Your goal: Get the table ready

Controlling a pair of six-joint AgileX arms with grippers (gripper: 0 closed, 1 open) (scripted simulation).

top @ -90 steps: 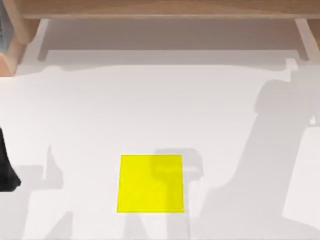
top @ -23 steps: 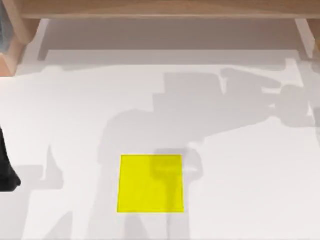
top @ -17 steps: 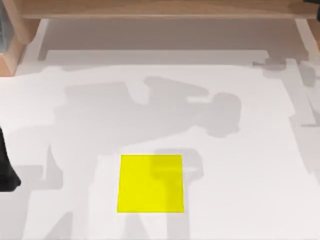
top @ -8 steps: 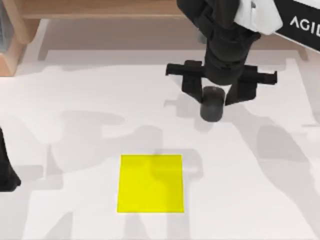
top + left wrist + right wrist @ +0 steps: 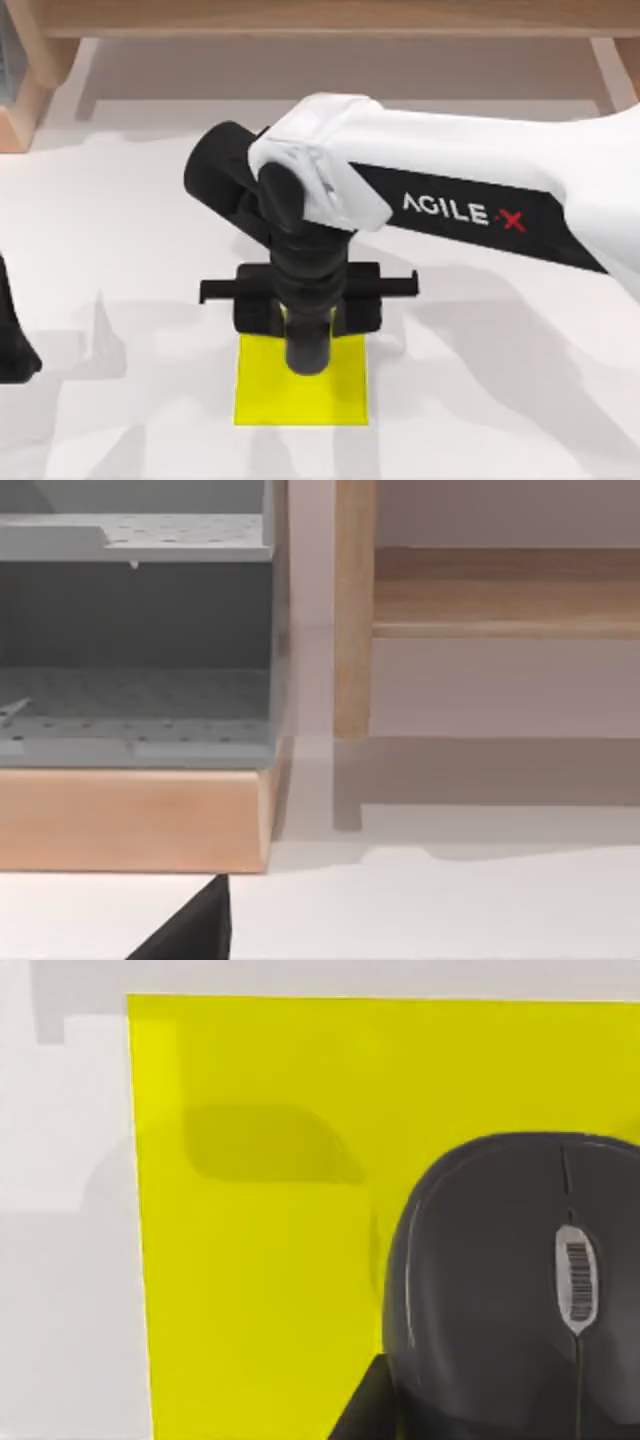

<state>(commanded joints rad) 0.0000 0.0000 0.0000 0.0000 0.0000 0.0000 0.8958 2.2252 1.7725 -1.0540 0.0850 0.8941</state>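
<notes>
The white table carries a small yellow square mat near its front middle. My right gripper hangs over the mat's far edge, shut on a black computer mouse. In the right wrist view the mouse sits above the mat and casts a shadow onto it, so it looks lifted off the surface. My left arm stays parked at the table's left edge; a dark fingertip of it pokes into the left wrist view.
A light wooden shelf runs along the table's back edge. At the back left, a grey perforated rack rests on a wooden base. The white right arm crosses the table's right half.
The right arm came in from the back right with the mouse in its gripper and moved forward and left until it was over the yellow mat. The left arm stayed put.
</notes>
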